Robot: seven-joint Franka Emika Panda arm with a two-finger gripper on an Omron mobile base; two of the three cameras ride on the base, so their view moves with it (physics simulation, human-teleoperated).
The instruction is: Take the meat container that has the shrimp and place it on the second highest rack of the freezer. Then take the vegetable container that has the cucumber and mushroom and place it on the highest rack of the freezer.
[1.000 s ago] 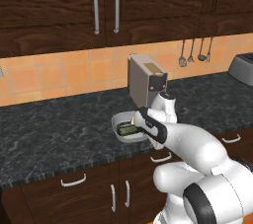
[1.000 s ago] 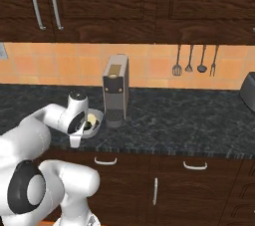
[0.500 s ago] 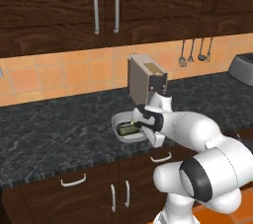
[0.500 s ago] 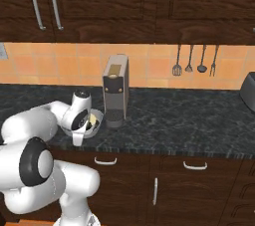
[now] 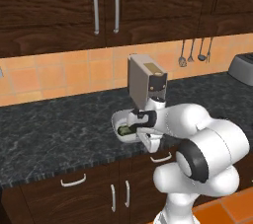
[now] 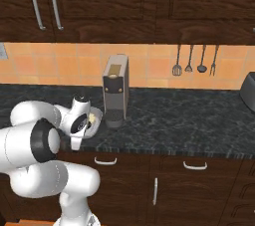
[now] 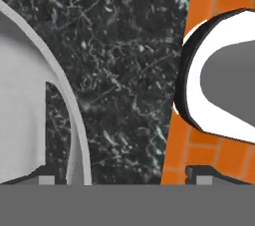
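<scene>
Since before, your arm folds closer over the white container point(image 5: 123, 125) at frame centre; gripper point(image 5: 140, 130) opening you cannot tell.

The worktop point(image 5: 59, 129) across the middle of the frame looks like polished black stone with pale veins. The cabinet doors point(image 5: 59, 6) above are dark grained wood with slim, shiny metal handles point(image 5: 94, 3). The wall tiles point(image 5: 54, 72) are matt orange. The container point(image 5: 124, 124) at centre is smooth, pale plastic. The coffee machine point(image 6: 115, 90) looks like matt beige plastic.
</scene>
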